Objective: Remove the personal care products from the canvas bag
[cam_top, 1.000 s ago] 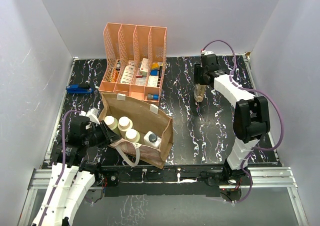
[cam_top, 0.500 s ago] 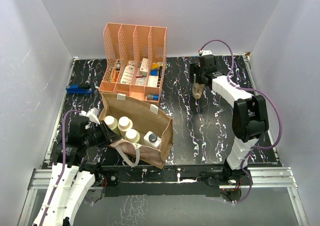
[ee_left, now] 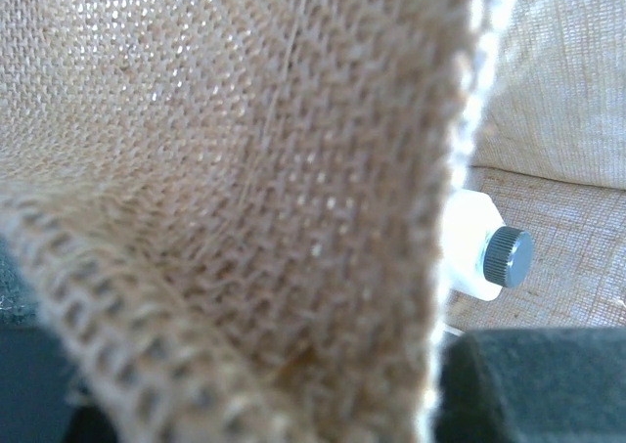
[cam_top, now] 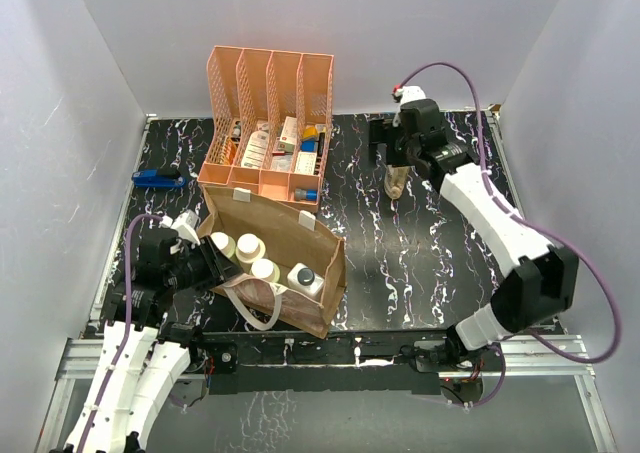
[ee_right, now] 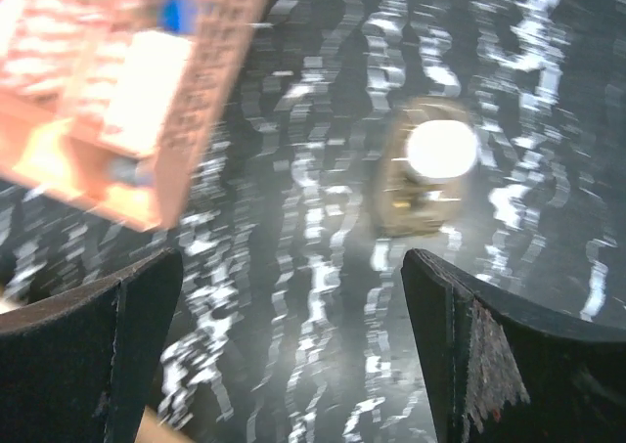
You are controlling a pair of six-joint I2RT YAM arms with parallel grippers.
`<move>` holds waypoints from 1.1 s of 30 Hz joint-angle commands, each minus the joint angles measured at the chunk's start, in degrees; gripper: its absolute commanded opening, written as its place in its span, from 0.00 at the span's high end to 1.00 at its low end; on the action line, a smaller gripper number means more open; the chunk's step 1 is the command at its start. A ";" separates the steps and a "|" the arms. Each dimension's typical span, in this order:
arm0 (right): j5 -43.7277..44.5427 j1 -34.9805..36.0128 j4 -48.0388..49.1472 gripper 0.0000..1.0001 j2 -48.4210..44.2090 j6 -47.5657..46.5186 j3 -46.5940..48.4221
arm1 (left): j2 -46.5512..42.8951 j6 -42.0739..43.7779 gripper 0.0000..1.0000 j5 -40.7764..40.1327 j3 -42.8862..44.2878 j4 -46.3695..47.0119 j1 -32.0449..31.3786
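The bag (cam_top: 300, 241) stands near the desk's near-left corner: boxy tan-brown weave, open at the top, with a cream strap (cam_top: 256, 311) drooping over its near side. Inside stand three cream-capped bottles (cam_top: 250, 246) in a cluster at its left end, and a squarish white bottle (cam_top: 303, 277) with a dark ribbed cap at its right end. A white-capped bottle (cam_top: 397, 181) stands upright by itself well apart, toward the far edge, right of centre.

The left claw (cam_top: 207, 265) is at the bag's left end. Its wrist view is mostly coarse fabric (ee_left: 245, 169), with the white bottle (ee_left: 486, 257) past the rim. Both fingers show at the bottom with the fabric between them, so the claw looks nearly shut on the bag. The right claw (cam_top: 392, 156) hangs spread wide above the white-capped bottle (ee_right: 430, 169), not touching it.

An orange rack (cam_top: 268, 93) of small boxes touches the bag's far side. A blue object (cam_top: 158, 179) lies at the left edge. The desk (cam_top: 400, 263) is black with white marble veins and is shut in by plain white walls (cam_top: 90, 63), with a metal rail (cam_top: 330, 351) along the near edge.
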 commanded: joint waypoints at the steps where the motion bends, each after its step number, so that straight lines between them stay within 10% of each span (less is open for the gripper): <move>1: -12.22 8.88 -2.40 0.01 -6.82 0.12 2.14 | 1.28 1.26 0.72 -1.02 1.85 -0.40 0.49; 7: -32.26 16.22 -4.63 0.01 -7.06 0.58 5.92 | 1.80 -0.72 0.86 -1.19 1.80 1.48 0.44; 13: -25.73 24.90 -8.39 0.04 -3.74 -2.23 7.01 | 1.75 -1.56 0.88 -1.28 2.60 1.17 0.46; 25: -18.24 26.61 -7.01 0.89 1.12 -4.07 12.15 | 3.08 -3.37 0.92 -0.20 4.01 3.35 0.45; 33: -8.23 26.52 -7.24 0.92 9.08 -7.82 27.21 | 3.87 -3.69 0.98 -0.05 3.36 5.46 0.44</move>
